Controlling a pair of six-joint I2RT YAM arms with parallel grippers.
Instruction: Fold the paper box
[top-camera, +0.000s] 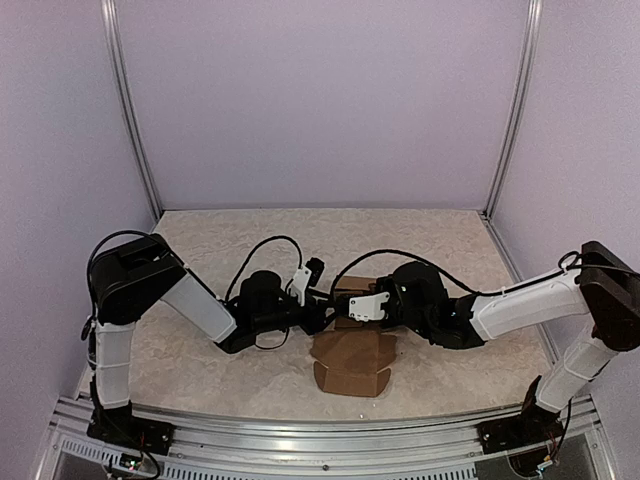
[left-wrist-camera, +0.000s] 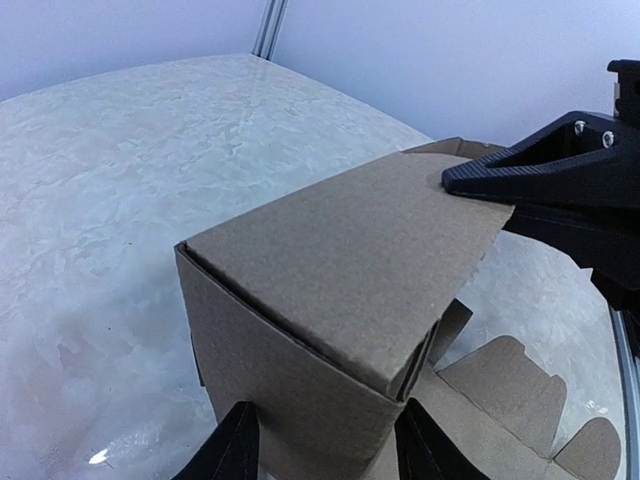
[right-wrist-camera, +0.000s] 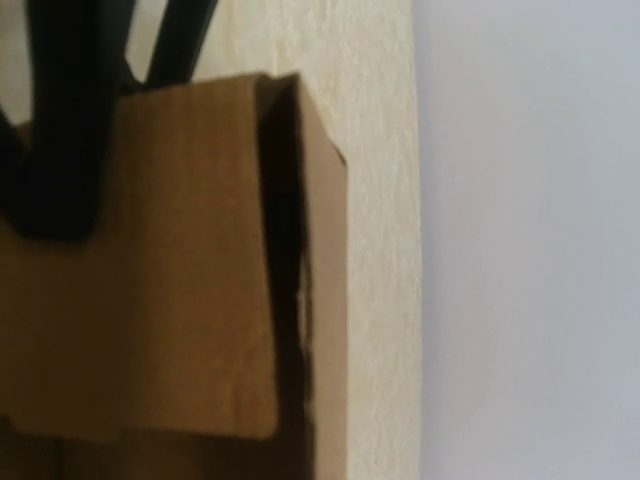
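The paper box (top-camera: 353, 362) is brown cardboard in mid-table, partly raised, with its flat flaps spread toward the near edge. In the left wrist view the box (left-wrist-camera: 330, 260) stands as a squarish body with its top flap laid over. My left gripper (left-wrist-camera: 325, 450) is open, its two black fingertips (left-wrist-camera: 236, 448) at the box's near wall, one close to each lower corner. My right gripper (left-wrist-camera: 452, 181) is shut and comes from the right, its pointed tip resting on the top flap's far edge. From above, both grippers (top-camera: 322, 314) (top-camera: 343, 303) meet at the box. The right wrist view shows the cardboard (right-wrist-camera: 150, 250) close up.
The pale mottled table (top-camera: 230, 350) is enclosed by lilac walls with metal posts (top-camera: 133, 120) at the back corners. An aluminium rail (top-camera: 320, 430) runs along the near edge between the arm bases. Unfolded flaps with tabs (left-wrist-camera: 510, 390) lie flat beside the box.
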